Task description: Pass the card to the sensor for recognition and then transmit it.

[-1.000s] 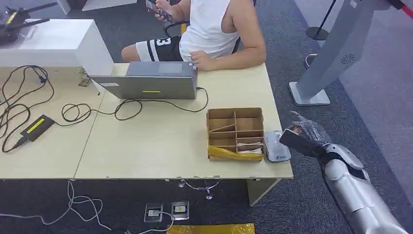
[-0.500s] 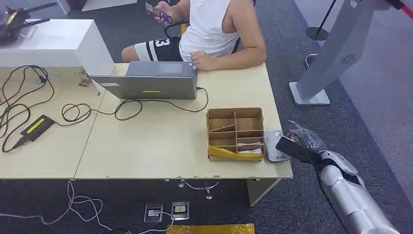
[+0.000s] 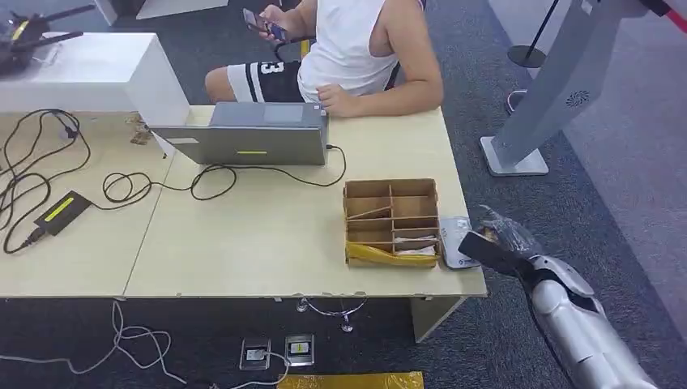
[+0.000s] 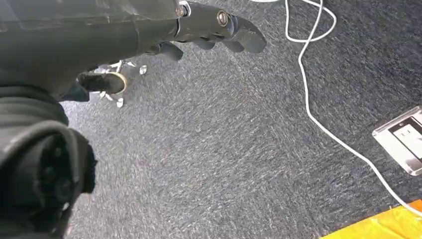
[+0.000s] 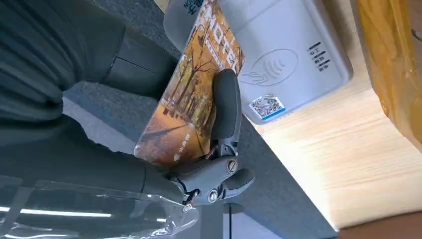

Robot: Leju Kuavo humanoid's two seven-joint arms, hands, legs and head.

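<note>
1. At the desk's [image 3: 243, 243] right edge, the right hand [image 5: 149, 149] is gripping the card [image 5: 191, 99] in its fingers [image 5: 226, 107], holding it over the sensor [image 5: 288, 55].
2. Left hand [image 4: 149, 30] is hanging above the floor [image 4: 249, 149], fingers apart, holding nothing.

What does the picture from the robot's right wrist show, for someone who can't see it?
The robot's right hand holds a card printed with orange autumn trees, one dark finger across its face. The card overlaps the edge of a grey card reader lying on a pale wooden table; whether they touch is unclear. Dark carpet lies beyond the table's edge.
</note>
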